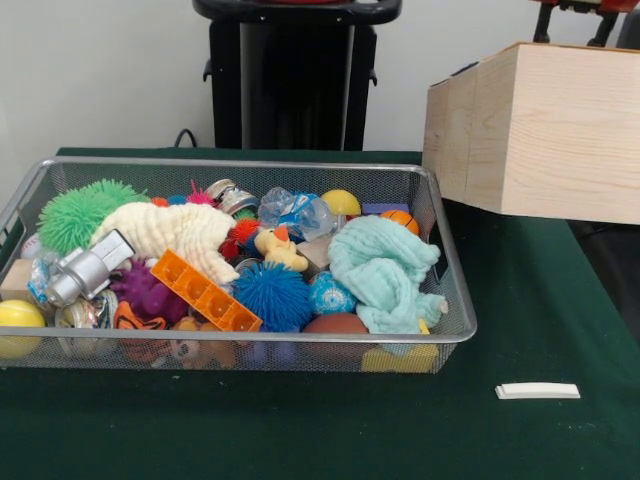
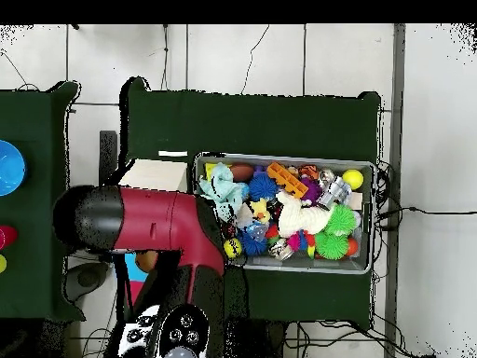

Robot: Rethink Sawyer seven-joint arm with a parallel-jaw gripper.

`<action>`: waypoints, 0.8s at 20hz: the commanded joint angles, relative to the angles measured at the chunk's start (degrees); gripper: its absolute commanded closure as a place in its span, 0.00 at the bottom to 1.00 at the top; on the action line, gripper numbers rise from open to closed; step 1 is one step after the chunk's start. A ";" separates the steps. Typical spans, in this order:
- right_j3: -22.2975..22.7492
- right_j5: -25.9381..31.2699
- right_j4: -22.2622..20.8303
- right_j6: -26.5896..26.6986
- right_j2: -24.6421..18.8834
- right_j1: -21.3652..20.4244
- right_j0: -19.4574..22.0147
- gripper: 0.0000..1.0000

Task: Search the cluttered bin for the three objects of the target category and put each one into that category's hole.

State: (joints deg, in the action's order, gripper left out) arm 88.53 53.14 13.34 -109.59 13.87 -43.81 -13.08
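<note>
Front view. A silver wire-mesh bin [image 1: 440, 260] sits on the dark green tabletop [image 1: 300, 430], left of centre, heaped with toys: a lime green spiky ball [image 1: 75, 212] at upper left, a cream knitted plush [image 1: 175, 232], a grey toy robot [image 1: 88, 270], an orange plastic grid block [image 1: 205, 292], a blue spiky ball [image 1: 272, 296] at centre, a pale mint cloth [image 1: 385, 272] at right, and yellow balls at the edges. A pale wooden box [image 1: 540, 130] stands at upper right, just beside the bin; no hole in it shows here. A small white strip [image 1: 538, 391] lies at lower right. The pincer shows partly at the top right edge of this view.

Overhead view. The red and black arm [image 2: 154, 222] lies left of centre, its end over the wooden box and the bin's left edge. The pincer itself is hidden, so its state cannot be told from above. The bin's contents look undisturbed.

Judgement. The search step is in hand; the target category cannot be identified from the frames. The next move probably calls for bringing the arm over the bin and picking one exposed toy, since many are half buried.
</note>
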 commanded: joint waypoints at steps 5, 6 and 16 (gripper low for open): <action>0.72 -9.93 -0.09 -9.00 -1.17 1.68 5.36 0.00; 0.95 -10.44 -0.08 -8.68 -1.39 1.62 5.46 0.00; 1.69 -10.19 0.41 -9.48 -1.18 1.03 5.05 0.00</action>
State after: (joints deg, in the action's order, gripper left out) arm 88.63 43.78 13.76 -109.60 12.86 -40.95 -11.33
